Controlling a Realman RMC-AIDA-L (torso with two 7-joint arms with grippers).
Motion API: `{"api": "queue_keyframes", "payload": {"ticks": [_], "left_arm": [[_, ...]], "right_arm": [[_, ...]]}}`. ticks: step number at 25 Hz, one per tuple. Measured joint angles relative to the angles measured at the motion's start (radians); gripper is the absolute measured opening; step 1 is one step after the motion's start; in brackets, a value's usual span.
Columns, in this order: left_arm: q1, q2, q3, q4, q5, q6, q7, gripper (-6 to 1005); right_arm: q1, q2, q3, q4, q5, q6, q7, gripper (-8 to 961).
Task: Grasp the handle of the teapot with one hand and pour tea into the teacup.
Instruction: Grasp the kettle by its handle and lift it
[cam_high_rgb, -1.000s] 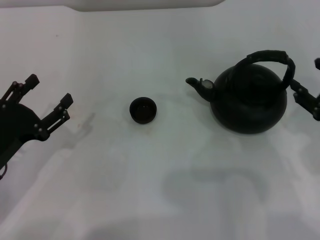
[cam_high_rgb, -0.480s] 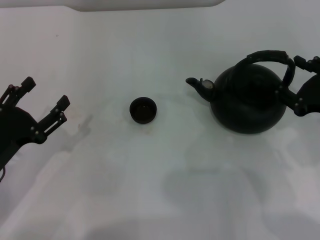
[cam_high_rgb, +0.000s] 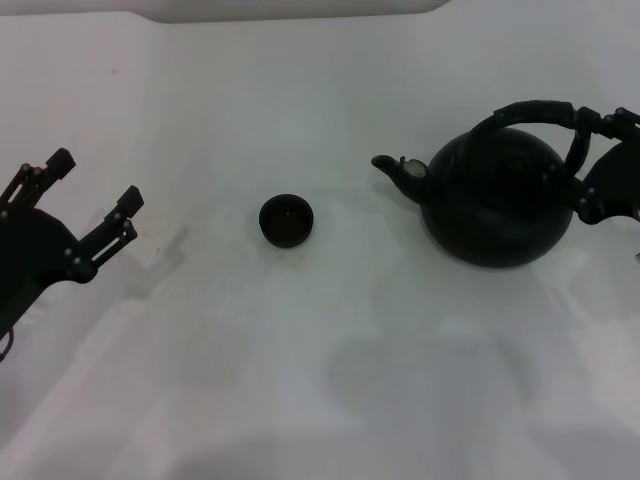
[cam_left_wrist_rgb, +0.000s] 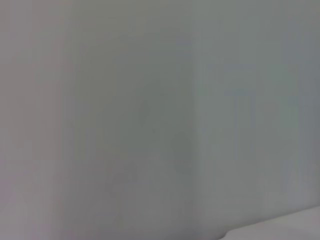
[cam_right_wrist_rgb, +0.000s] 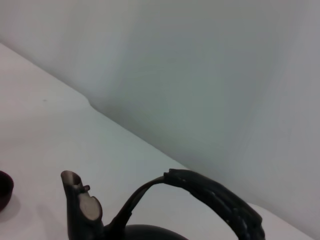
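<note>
The teapot (cam_high_rgb: 500, 205) is seen standing upright on the counter (cam_high_rgb: 330, 350), its spout (cam_high_rgb: 392, 168) turned toward the teacup (cam_high_rgb: 286, 220), which lies well apart on the spout side; the handle (cam_high_rgb: 540, 115) arches over the teapot along the spout-to-back line, and its rear leg is straddled by the right gripper (cam_high_rgb: 590, 165), whose jaws are spread and not yet pressed on it; the left gripper (cam_high_rgb: 95, 195), jaws also spread, is parked beyond the teacup, far from the teapot; the grasp is judged to fall to the right arm.
</note>
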Motion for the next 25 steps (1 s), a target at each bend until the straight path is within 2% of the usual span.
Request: {"api": "queue_keyframes", "payload": {"ticks": [10,15,25], "left_arm": [[0.000,0.000,-0.005,0.002,0.000,0.005,0.000,862],[-0.002,0.000,-0.005,0.000,0.000,0.007,-0.001,862],[-0.002,0.000,-0.008,-0.007,0.000,0.011,-0.002,861]], "right_arm": [[0.004,0.000,0.001,0.001,0.001,-0.041,-0.008,579],[0.008,-0.002,-0.001,-0.014,0.001,-0.061,-0.008,448],[0.011,-0.001,0.003,-0.027,0.001,-0.063,-0.008,374]]}}
